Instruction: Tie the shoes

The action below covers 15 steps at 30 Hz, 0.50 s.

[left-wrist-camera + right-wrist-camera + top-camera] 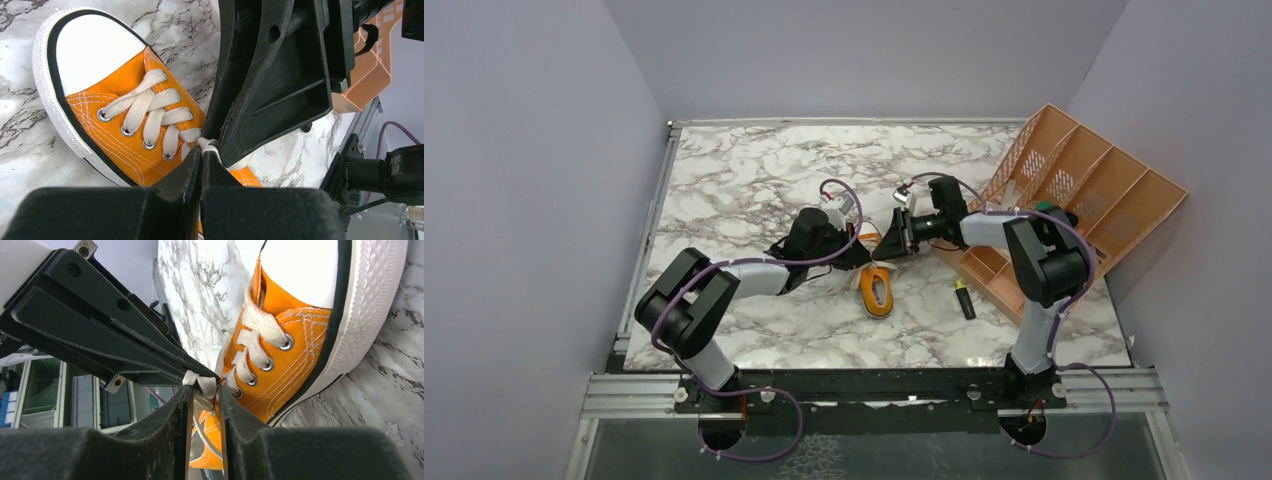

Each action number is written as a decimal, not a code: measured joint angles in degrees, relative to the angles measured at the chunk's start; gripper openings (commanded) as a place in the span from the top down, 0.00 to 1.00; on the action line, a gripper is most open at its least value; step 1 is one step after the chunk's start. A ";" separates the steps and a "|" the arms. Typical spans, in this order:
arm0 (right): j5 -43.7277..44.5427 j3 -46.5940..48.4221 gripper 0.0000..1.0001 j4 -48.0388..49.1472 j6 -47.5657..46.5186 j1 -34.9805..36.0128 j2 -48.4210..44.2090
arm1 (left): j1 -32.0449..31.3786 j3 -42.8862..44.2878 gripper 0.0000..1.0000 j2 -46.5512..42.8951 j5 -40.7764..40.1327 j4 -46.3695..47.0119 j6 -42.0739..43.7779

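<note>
The orange sneaker (877, 292) lies on its sole near the middle of the surface (754, 170), a little toward the near edge. Its long axis runs roughly from near edge to far edge. The far end is the toe. Its white laces (150, 107) cross the eyelets and gather at the top pair, where both arms meet.

The left fingers (185, 175) are pressed together with a bit of lace pinched at their tips. The right fingers (182, 420) stand a narrow gap apart with lace lying across the tips, but they are not yet clamped on it. The tips of the two sets almost touch directly above the shoe, the left reaching in from the left edge and the right from the right edge, so neither is nearer.

Any tightening pull would likely go outward toward those two edges, across the shoe's length.

A dark marker (965, 298) lies beside the shoe toward the right edge, and an orange rack (1084, 190) leans at the far right corner.
</note>
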 measured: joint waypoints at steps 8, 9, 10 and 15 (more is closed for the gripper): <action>-1.55 -0.02 0.98 3.43 3.02 0.07 1.55 | 0.07 0.00 1.00 0.59 1.11 0.39 -0.02; -1.64 -0.02 0.99 3.76 3.30 -0.02 1.73 | 0.20 0.00 1.00 0.70 1.33 0.50 -0.02; -1.70 -0.02 0.99 3.82 3.63 -0.09 1.84 | 0.39 0.00 1.00 0.87 1.70 0.55 -0.04; -1.51 -0.61 0.99 4.20 3.89 -0.11 1.55 | 0.55 -0.07 0.93 1.07 2.19 0.79 -0.13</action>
